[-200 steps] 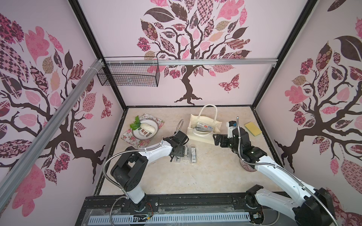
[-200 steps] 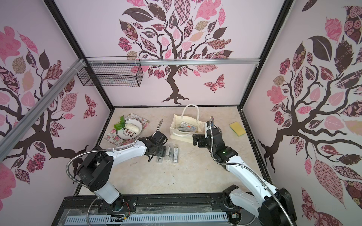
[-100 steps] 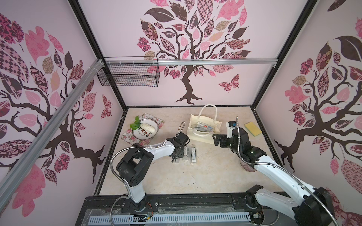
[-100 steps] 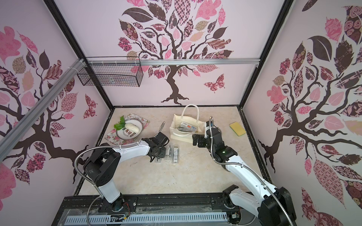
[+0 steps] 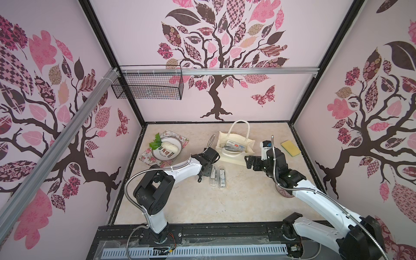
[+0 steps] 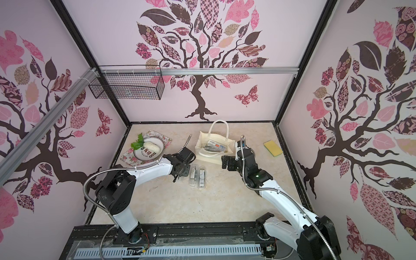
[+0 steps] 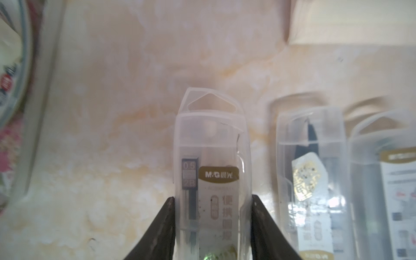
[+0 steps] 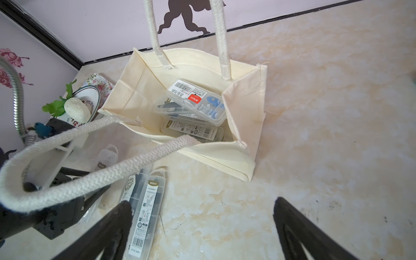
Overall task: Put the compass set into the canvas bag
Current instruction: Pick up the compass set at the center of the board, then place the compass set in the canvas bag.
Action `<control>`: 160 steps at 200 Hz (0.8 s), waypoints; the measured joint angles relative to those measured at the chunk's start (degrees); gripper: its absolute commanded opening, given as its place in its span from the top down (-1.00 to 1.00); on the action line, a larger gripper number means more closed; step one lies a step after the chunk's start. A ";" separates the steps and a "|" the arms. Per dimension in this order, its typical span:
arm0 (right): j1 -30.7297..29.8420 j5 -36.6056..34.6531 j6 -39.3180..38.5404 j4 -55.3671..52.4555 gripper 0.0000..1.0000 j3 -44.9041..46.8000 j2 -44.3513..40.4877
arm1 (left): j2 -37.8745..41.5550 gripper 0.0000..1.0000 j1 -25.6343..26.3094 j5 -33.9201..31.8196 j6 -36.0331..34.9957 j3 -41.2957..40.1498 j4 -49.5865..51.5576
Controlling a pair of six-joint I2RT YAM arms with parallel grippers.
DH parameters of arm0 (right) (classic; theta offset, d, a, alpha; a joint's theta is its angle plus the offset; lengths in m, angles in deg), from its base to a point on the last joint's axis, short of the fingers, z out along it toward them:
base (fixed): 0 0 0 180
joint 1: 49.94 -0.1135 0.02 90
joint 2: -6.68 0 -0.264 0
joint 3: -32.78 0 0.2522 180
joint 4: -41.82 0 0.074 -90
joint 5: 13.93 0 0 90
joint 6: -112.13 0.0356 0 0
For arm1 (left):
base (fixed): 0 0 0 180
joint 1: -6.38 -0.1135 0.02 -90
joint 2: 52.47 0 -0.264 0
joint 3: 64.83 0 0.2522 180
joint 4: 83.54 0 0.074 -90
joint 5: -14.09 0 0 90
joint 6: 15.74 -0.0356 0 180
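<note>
The clear plastic compass-set case (image 7: 211, 139) with a gold label is held just above the marbled cream bench (image 5: 202, 202). It is the end one of a row, with two neighbouring clear cases (image 7: 310, 180) beside it, near the cream-white canvas bag (image 5: 234, 158) but not in it. The left hand (image 7: 212, 199) pinches its long sides, both fingers touching plastic (lifted off the bench). The right hand (image 8: 202, 202) hovers gaping and empty by the bag's front. As I judge the risks, the slick, thin-walled case could flex and squirt from the pinch. The limp rope handle (image 8: 90, 144) drooping over the bag's front could also snag it on entry.
</note>
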 measured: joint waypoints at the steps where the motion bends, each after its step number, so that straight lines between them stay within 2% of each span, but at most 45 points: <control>1: 0.00 0.00 0.00 0.00 -0.99 0.02 -0.07 | 0.02 0.24 0.00 -0.11 -0.13 0.20 0.00; 34: 0.00 -1.09 0.90 0.00 -1.00 0.76 -2.25 | 0.33 0.25 -0.57 -4.11 -7.89 10.10 -0.44; 71: 0.00 -3.13 1.75 -1.05 -1.00 3.61 -5.95 | -1.07 0.27 -2.82 -4.31 -19.43 23.06 -3.13; 110: 0.02 -4.35 2.60 -2.82 -1.00 5.46 -9.42 | -4.76 0.27 -3.13 -0.42 -34.01 31.56 -7.85; 160: 0.02 -3.89 3.78 -3.10 -1.00 7.08 -11.30 | -11.45 0.28 -2.10 7.19 -44.57 34.34 -9.84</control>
